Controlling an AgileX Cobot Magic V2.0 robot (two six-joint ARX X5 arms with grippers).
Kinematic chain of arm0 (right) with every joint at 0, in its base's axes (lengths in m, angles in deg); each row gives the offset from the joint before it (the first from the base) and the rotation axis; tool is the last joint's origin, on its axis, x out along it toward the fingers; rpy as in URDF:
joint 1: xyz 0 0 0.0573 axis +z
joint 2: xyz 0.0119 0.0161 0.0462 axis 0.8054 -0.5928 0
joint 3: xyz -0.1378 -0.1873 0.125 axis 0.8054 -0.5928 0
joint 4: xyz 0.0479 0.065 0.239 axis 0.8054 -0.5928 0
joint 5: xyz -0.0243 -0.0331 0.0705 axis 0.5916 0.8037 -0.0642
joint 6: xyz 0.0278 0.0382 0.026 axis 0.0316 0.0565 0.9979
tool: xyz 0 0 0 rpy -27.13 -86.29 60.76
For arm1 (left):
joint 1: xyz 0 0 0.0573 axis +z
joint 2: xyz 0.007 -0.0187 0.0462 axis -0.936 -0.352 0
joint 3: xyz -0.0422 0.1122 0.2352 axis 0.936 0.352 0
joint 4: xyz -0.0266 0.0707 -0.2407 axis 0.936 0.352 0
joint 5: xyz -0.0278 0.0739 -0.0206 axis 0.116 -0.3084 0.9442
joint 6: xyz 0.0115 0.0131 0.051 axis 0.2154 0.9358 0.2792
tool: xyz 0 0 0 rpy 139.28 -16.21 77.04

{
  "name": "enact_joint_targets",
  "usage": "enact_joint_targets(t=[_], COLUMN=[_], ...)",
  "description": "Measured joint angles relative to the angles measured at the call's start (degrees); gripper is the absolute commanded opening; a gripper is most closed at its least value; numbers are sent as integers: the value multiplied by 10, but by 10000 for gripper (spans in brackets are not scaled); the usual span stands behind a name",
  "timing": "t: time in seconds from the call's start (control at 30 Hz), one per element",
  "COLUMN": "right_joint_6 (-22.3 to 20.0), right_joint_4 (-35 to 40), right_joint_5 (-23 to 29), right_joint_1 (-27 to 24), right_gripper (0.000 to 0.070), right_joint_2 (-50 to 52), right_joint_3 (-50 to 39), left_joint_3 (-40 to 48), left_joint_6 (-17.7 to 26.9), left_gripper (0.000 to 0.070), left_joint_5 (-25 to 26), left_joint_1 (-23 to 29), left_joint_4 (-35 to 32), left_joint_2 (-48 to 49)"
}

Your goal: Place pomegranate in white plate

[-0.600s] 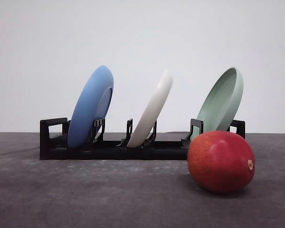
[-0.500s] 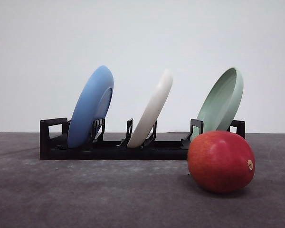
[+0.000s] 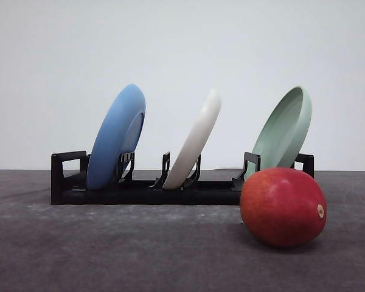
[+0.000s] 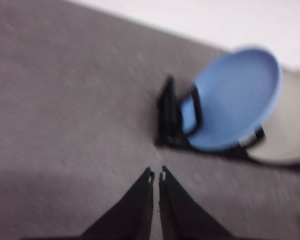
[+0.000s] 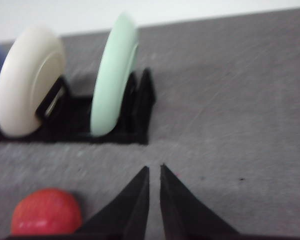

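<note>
On the dark grey table [image 3: 109,249], the pomegranate [image 3: 283,207] was seen resting on its side, just in front of the right end of a black dish rack [image 3: 140,190]. The white plate [image 3: 194,141] was held tilted in the rack's middle slot, between a blue plate [image 3: 117,135] and a pale green plate [image 3: 284,132]. The left gripper [image 4: 156,176] and the right gripper [image 5: 154,170] were each seen nearly closed above the table, with nothing gripped.
</note>
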Motion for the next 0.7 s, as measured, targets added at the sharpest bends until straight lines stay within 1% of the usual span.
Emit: enact_joint_targets(t=[0.1, 0.2, 0.3, 0.43, 0.6, 0.7], right_joint_6=[-17, -36, -51, -59, -64, -77], right_joint_4=[1, 4, 4, 17, 35, 54], right_joint_5=[-15, -15, -15, -15, -15, -16], right_joint_1=[7, 23, 49, 93, 143, 166], right_gripper=[34, 34, 34, 34, 34, 35], right_joint_2=[-29, -50, -58, -59, -59, -65], right_joint_3=[0, 0, 0, 0, 0, 0], left_joint_3=[-14, -18, -18, -18, -18, -18], left_joint_6=[24, 38, 47, 61, 87, 109], left_gripper=[0, 0, 0, 0, 0, 0], left_joint_5=[45, 77, 83, 84, 84, 84], left_joint_1=[-1, -17, -47, -101, -158, -184], left_joint_4=[9, -5, -21, -72, -150, -178], left_joint_2=[-58, -112, -158, -201, -232, -236])
